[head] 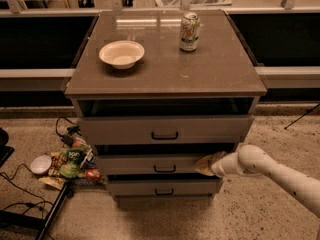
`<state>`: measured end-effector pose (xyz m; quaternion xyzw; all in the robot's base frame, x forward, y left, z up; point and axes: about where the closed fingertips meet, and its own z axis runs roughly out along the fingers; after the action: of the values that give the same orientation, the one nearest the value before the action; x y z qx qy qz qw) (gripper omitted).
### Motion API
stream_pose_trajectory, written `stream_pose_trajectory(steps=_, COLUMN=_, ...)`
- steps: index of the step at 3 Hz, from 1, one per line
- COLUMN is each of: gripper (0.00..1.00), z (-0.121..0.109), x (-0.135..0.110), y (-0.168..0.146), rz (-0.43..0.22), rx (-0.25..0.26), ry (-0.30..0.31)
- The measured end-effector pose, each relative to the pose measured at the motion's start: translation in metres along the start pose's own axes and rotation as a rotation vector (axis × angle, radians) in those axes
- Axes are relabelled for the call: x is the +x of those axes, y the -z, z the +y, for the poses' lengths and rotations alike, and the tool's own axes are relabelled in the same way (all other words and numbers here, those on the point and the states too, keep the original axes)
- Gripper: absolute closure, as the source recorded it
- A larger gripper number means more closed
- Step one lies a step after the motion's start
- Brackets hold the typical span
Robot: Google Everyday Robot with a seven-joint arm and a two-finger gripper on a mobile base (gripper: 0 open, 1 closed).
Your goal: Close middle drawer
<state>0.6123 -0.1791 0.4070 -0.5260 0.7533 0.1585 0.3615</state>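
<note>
Partly open below tabletop (pixel 220 69) front edge: grey-beige wooden middle drawer (pixel 145 163). Against its front, under front-right corner: end effector (pixel 204 164), spread or pressed together cannot tell. Judged pushing; calls next for downward move.

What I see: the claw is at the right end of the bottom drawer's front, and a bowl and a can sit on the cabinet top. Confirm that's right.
Not quite. The camera view shows the claw at the right end of the middle drawer front, not the bottom one. The bowl and the can do sit on the cabinet top.
</note>
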Motion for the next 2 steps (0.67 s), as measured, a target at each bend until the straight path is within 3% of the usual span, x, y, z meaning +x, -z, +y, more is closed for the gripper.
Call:
stream_pose_trajectory(steps=1, gripper=1.0, z=0.0, x=0.0, y=0.0, rz=0.0, rx=0.0, ry=0.0)
stream_pose_trajectory(steps=2, gripper=1.0, z=0.042, x=0.018, y=0.015, rz=0.068, rx=-0.091, ry=-0.035)
